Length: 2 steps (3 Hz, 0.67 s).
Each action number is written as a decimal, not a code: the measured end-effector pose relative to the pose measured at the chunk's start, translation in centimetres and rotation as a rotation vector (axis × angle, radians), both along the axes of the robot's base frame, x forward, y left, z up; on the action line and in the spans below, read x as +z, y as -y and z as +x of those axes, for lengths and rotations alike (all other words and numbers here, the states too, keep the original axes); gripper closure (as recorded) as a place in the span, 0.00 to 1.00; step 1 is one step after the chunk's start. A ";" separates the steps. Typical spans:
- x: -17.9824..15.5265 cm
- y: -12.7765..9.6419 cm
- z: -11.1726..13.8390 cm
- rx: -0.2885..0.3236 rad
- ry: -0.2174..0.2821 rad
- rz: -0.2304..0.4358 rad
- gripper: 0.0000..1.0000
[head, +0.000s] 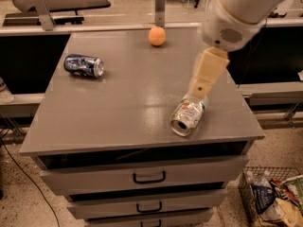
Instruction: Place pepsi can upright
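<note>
The pepsi can is dark blue with white markings and a silver end. It lies on its side on the far left part of the grey cabinet top. My gripper hangs from the white arm over the right side of the top, high above a green and silver can. It is far to the right of the pepsi can and holds nothing that I can see.
A green and silver can lies on its side near the front right edge. An orange sits at the back middle. Drawers are below the top. A wire basket of packets stands on the floor at the right.
</note>
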<state>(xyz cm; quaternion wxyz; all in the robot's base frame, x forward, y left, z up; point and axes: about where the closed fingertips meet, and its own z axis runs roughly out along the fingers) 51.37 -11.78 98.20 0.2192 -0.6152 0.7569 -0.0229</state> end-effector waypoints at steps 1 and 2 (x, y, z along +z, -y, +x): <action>2.2 -7.5 3.5 0.051 0.053 0.088 0.00; 2.2 -7.5 3.5 0.051 0.053 0.088 0.00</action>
